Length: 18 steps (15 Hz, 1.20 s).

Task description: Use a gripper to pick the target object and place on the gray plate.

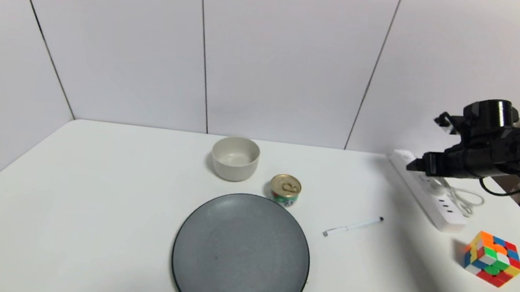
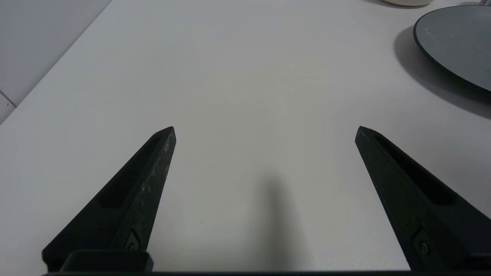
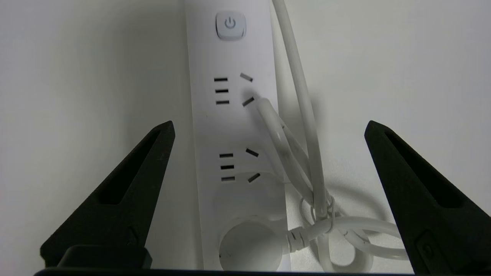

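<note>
The right gripper (image 3: 269, 126) hangs wide open above the power strip (image 1: 430, 195), which lies well right of the gray plate (image 1: 241, 256). Judged: approach step; next, descend and close across its width, avoiding the cord (image 3: 303, 153).

Bare white bench (image 1: 87, 204) is left on both long sides of the long white power strip (image 1: 430, 195), except where its bundled white cord (image 1: 464, 201) lies against the outer side. The direct line towards the large round dark gray plate (image 1: 241, 256) is crossed only by the thin white pen (image 1: 352, 226), while the multicoloured puzzle cube (image 1: 493, 259) stands near the strip's front end.
</note>
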Each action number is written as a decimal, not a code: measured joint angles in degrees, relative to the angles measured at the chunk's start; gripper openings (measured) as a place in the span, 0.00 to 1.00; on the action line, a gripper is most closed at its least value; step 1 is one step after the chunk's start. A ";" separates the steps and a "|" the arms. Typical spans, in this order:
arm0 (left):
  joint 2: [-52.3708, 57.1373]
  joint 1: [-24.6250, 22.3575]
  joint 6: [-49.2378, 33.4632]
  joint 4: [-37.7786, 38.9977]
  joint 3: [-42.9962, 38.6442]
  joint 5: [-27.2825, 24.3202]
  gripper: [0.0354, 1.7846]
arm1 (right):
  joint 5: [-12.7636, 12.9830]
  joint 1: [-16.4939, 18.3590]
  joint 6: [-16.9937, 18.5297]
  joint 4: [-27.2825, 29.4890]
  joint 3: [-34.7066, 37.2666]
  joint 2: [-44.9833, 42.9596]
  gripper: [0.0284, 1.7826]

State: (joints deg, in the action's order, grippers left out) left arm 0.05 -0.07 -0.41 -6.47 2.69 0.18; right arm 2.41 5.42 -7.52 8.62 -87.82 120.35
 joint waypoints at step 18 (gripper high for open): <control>0.00 0.00 0.00 0.00 -0.02 0.00 0.94 | -0.49 0.55 -0.05 5.51 1.27 1.56 0.96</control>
State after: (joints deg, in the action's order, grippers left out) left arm 0.05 -0.07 -0.41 -6.47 2.67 0.18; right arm 1.93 5.97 -7.57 14.13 -86.55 121.91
